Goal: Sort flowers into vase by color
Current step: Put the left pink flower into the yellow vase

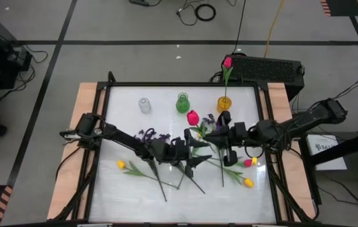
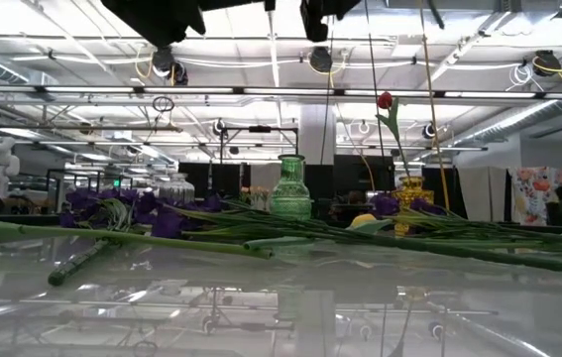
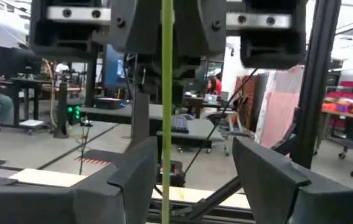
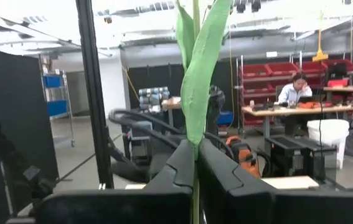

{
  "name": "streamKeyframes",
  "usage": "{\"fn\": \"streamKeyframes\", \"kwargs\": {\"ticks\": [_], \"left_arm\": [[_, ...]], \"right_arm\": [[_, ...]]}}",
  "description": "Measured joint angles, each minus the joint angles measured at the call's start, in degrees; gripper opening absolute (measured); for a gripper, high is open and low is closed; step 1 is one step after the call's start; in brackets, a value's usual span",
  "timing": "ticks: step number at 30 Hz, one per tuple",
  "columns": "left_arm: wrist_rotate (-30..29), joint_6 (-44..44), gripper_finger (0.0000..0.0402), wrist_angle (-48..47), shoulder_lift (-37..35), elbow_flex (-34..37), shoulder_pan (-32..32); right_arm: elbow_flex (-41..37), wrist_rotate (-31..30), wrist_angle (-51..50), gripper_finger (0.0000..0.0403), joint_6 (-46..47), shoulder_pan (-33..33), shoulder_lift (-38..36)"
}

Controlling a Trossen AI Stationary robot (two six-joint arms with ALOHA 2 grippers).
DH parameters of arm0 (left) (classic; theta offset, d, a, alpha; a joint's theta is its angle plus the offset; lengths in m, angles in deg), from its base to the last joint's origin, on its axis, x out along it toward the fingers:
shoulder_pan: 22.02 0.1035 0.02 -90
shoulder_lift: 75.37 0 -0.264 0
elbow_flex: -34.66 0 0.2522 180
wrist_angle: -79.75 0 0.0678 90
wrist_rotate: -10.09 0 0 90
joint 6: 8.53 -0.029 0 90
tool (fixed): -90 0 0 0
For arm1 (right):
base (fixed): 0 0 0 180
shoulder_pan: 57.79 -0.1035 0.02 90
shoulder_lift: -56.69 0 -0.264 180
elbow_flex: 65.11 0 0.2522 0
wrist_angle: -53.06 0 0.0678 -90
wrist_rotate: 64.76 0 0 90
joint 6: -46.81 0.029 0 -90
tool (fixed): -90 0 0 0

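Note:
My right gripper (image 4: pixel 196 152) is shut on a thin green stem with a long leaf (image 4: pixel 202 74). In the high view it (image 1: pixel 221 135) hangs over the table's middle, and a pink-red tulip bud (image 1: pixel 193 117) shows beside it. My left gripper (image 3: pixel 195 168) is open. That stem (image 3: pixel 165 93) runs upright between its fingers, and I see no touch. Another pink-red tulip (image 1: pixel 227 62) stands in the yellow vase (image 1: pixel 224 104). Yellow tulips (image 1: pixel 121 164), (image 1: pixel 248 182), a pink one (image 1: pixel 248 162) and purple blossoms (image 1: pixel 147 133) lie flat on the table. My right gripper pinches the green stem (image 4: pixel 195 163) between its two fingers, just below where the long leaf leaves it. The fingers lie across the stem. It stands upright in the hold, rising above the fingers and running down past them.
A green vase (image 1: pixel 182 103) and a clear vase (image 1: pixel 144 104) stand in a row with the yellow one near the far edge. Loose stems (image 2: pixel 261 243) cross the middle of the glossy tabletop. The table's near strip (image 1: pixel 179 208) is bare. People sit at desks in the room behind.

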Motion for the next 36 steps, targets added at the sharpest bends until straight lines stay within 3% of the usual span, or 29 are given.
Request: {"fn": "streamKeyframes", "kwargs": {"ticks": [10,14,21,24,28,36], "left_arm": [[0.8,-0.9,0.0203,-0.3,0.0,0.0,1.1],[1.3,-2.6,0.0152,-0.3,0.0,0.0,1.1],[1.2,-3.0,0.0023,-1.6,0.0,0.0,1.2],[0.5,-3.0,0.0012,-2.2,0.0,0.0,1.2],[-0.6,-4.3,0.0014,-5.3,-0.6,0.0,1.2],[-2.3,-5.9,0.0008,-15.8,-3.6,0.1,1.1]], "right_arm": [[0.0,-0.4,5.0,0.0000,-3.2,0.4,3.5],[0.0,-0.5,4.9,0.0000,-3.3,1.2,3.6],[0.0,-0.4,3.8,0.0000,-3.3,1.6,3.3],[0.0,-0.3,2.3,0.0005,-3.1,1.6,2.5],[0.0,-0.5,-2.9,0.0035,0.0,1.6,0.4],[0.0,-0.1,-19.9,0.0152,6.3,1.0,-6.3]]}}
